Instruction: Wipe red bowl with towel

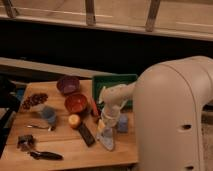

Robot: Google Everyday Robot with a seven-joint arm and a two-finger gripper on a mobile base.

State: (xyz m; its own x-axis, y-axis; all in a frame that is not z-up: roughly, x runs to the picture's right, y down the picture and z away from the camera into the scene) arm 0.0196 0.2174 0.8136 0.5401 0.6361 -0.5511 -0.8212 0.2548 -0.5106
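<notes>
Tool (107,121) stands wide, right over towel (107,139) nr worktop (65,150) front edge; no grip seen. Red bowl (76,103) sits near, to its left. Best: drop straight, pinch cloth's bunched middle, lift clear of black bar (86,134) before swinging over.

Tool (107,124) above towel (108,139) blurred; robot body (172,115) cropped right.
</notes>
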